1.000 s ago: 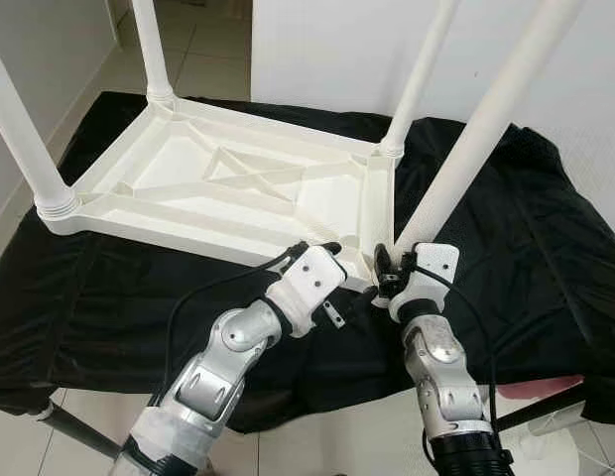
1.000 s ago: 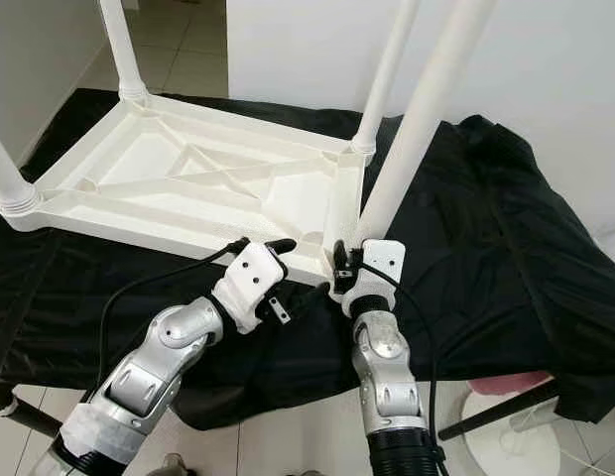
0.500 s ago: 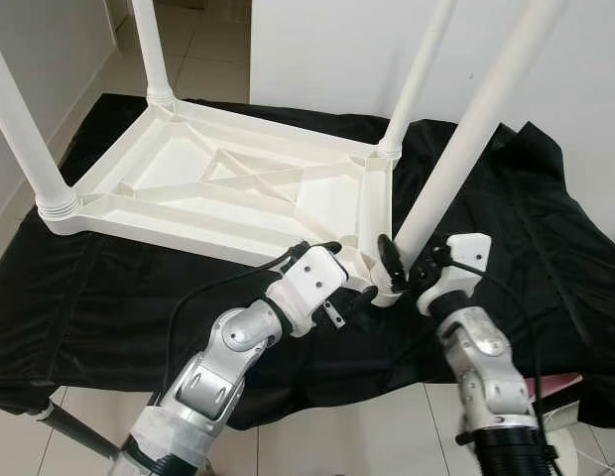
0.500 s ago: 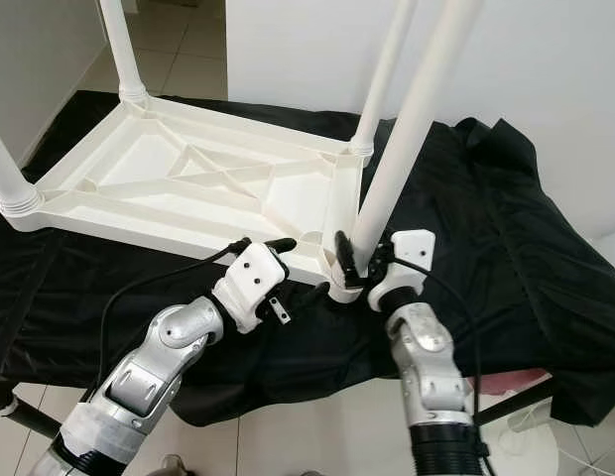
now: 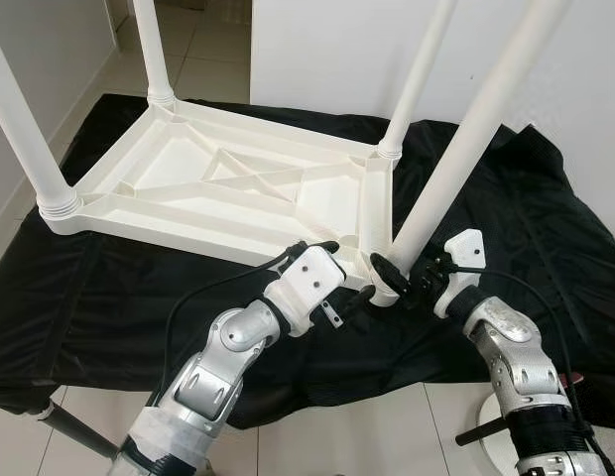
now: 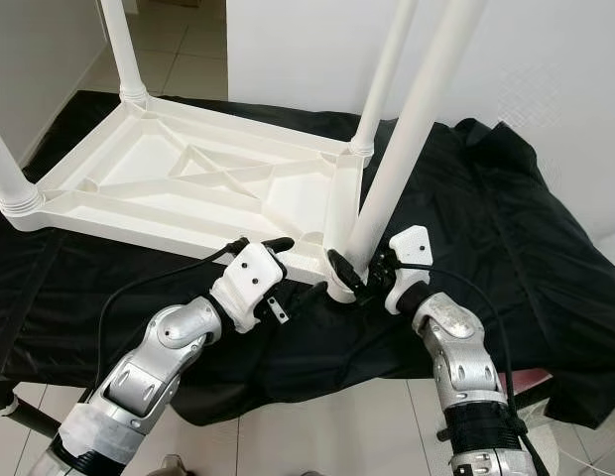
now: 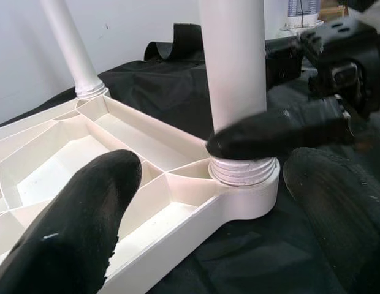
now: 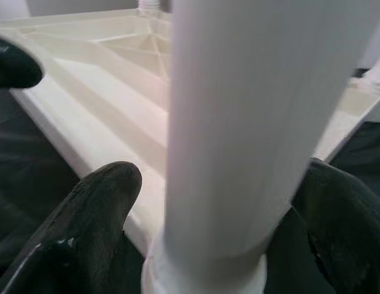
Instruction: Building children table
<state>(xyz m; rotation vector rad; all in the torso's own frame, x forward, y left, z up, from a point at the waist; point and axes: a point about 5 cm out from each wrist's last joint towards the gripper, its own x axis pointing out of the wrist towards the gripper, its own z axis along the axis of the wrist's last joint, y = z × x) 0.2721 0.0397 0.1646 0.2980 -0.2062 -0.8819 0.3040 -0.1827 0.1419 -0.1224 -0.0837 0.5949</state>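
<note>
A crumpled black cloth (image 5: 109,297) covers the worktop. Pale floor tiles (image 5: 203,59) and a white wall (image 5: 327,50) lie behind.

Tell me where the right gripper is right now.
The right gripper is at the near right corner of the upturned table, its fingers around the base of the leg, beside the left gripper.

White all over on the upturned children's table (image 5: 218,188), its ribbed underside and round legs (image 5: 456,159) the same plain cream-white. Beneath it, a solid black cloth (image 5: 546,228). Silver arms, white wrist housings, and black fingers on the left end effector (image 5: 332,273) and right end effector (image 5: 392,278). Pale tiled floor (image 5: 213,50), white wall (image 5: 337,50).
</note>
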